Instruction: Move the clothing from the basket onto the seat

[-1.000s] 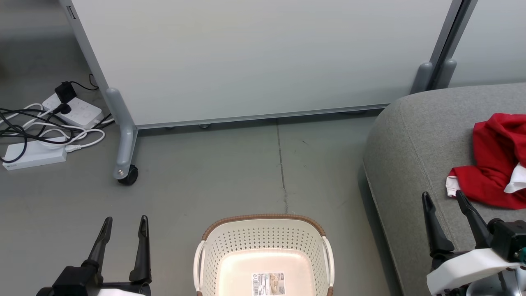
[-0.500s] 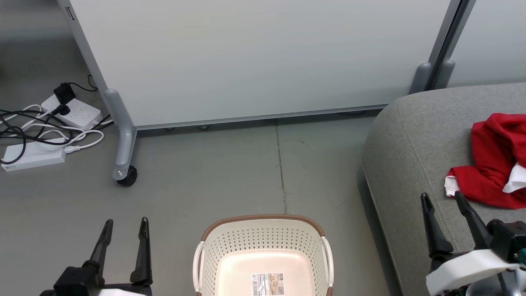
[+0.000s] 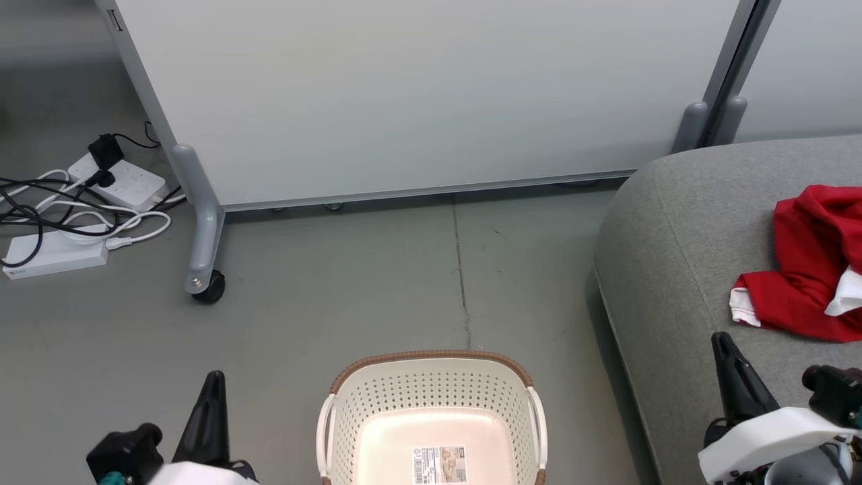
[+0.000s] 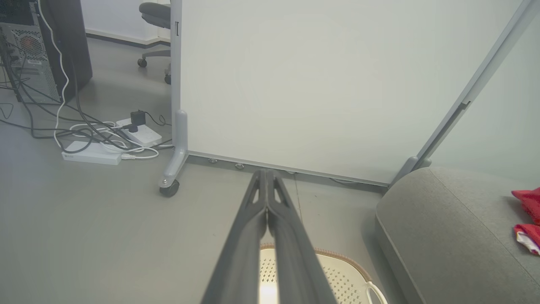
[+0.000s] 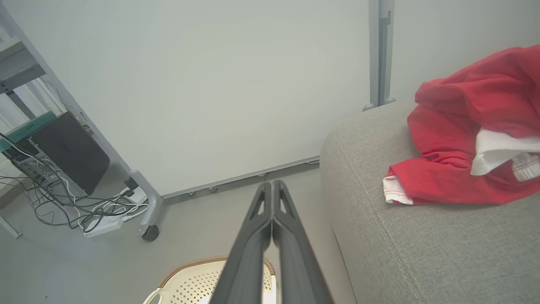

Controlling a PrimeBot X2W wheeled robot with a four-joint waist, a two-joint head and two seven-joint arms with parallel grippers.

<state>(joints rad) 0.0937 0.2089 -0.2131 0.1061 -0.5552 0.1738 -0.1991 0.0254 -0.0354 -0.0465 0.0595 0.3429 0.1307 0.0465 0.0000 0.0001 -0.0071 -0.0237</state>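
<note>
basket [image 3: 431,358] bare, label [image 3: 439,465] showing; clothing [image 3: 805,276] lies right of the basket on the seat [image 3: 673,229], nearer right gripper [image 3: 722,341]; it and left gripper [image 3: 215,377] pinched closed, holding nothing; transfer looks done

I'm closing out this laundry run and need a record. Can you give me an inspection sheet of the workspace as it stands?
Surface: grey floor, with a thin seam running toward the basket.
Job's things: basket holds no fabric, and the barcode label on its bottom is exposed. The red and white clothing lies crumpled on the grey seat.
Clutter: nothing seen.
Grippers: left gripper and right gripper both have their fingers shut together and hold nothing.
Cables: two white power strips with tangled black and white cables on the floor at the left.
Surroundings: pale partition on a castor. A computer tower and an office chair stand beyond it.
</note>
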